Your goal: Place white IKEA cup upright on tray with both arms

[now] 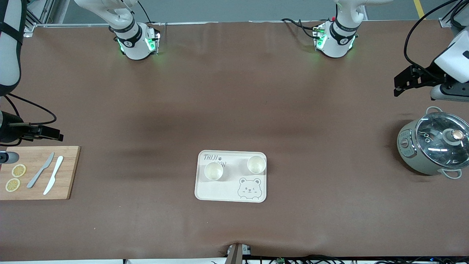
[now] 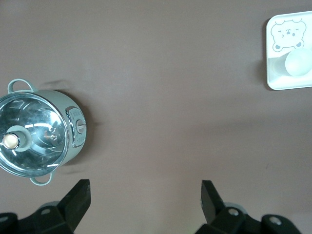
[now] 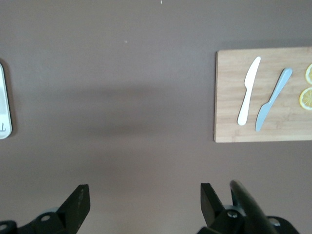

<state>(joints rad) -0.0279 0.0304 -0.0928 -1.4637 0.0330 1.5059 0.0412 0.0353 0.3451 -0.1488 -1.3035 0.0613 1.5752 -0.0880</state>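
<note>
The cream-white tray (image 1: 220,192) with the bear drawing lies on the brown table, near the front camera at the table's middle. Two white cups stand upright on it: one (image 1: 213,171) toward the right arm's end, one (image 1: 256,164) toward the left arm's end. My left gripper (image 1: 400,86) hangs open and empty over bare table at the left arm's end, beside the pot. The left wrist view shows it (image 2: 145,192) open, with the tray (image 2: 273,73) and one cup (image 2: 298,63) far off. My right gripper (image 1: 55,135) hangs open and empty by the cutting board; the right wrist view shows it (image 3: 145,195) over bare table.
A grey-green pot (image 1: 434,146) with a glass lid stands at the left arm's end. A wooden cutting board (image 1: 69,172) at the right arm's end carries a grey knife (image 1: 40,170), a white knife (image 1: 53,175) and two lemon slices (image 1: 18,170).
</note>
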